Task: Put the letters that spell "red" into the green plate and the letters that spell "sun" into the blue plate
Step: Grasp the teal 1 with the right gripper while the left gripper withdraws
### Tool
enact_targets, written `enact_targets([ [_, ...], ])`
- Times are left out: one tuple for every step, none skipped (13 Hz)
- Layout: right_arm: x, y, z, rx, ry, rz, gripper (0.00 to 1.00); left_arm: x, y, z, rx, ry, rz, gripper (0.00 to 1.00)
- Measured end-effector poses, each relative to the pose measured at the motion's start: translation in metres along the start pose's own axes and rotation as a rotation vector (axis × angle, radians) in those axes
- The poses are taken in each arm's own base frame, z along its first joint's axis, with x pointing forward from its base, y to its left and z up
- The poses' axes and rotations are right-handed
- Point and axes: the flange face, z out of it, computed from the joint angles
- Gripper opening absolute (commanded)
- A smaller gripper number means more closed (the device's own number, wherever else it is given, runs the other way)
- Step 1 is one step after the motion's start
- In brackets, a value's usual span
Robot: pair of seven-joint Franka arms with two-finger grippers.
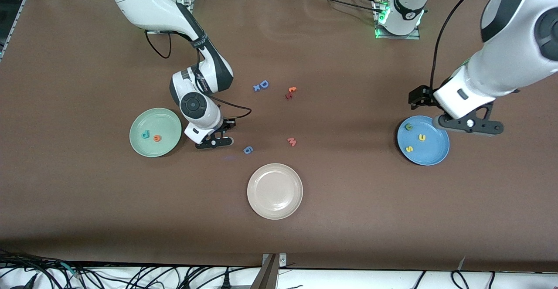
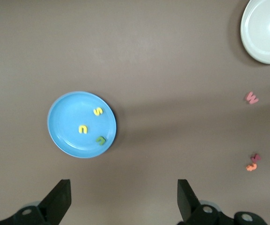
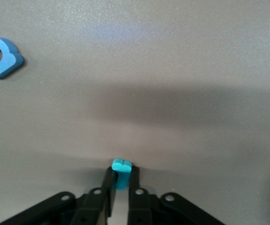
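My right gripper is down at the table and shut on a small teal letter, which I take for the "r". In the front view the right gripper is beside the green plate, which holds a teal "d" and an orange "e". The blue plate holds an olive "c", a yellow "u" and a yellow "s". My left gripper hangs open and holds nothing above that plate's edge. In the left wrist view the blue plate lies ahead of the left gripper.
A beige-white plate lies nearer the front camera, mid-table. Loose letters lie around the middle: a blue "g" close to the right gripper, a red "w", a blue "D" and small red-orange letters.
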Motion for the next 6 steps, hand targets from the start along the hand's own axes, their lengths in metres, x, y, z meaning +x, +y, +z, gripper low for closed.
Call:
enact_targets([
  [0.000,0.000,0.000,0.000,0.000,0.000,0.01,-0.004,-0.010,-0.009,0.014,0.010,0.026,1.00],
  [0.000,0.000,0.000,0.000,0.000,0.000,0.01,-0.009,-0.024,-0.016,0.006,0.012,0.071,1.00],
  [0.000,0.000,0.000,0.000,0.001,0.001,0.01,-0.014,-0.043,-0.020,-0.004,0.009,0.096,1.00],
  [0.000,0.001,-0.002,0.000,0.002,0.001,0.00,-0.018,-0.063,-0.020,-0.015,0.006,0.091,1.00],
  [0.001,0.003,-0.006,-0.002,0.001,0.004,0.00,-0.022,-0.079,-0.019,-0.030,0.000,0.069,1.00],
  [0.003,0.010,-0.015,-0.010,-0.007,0.015,0.00,-0.025,-0.092,-0.016,-0.041,-0.003,0.046,1.00],
])
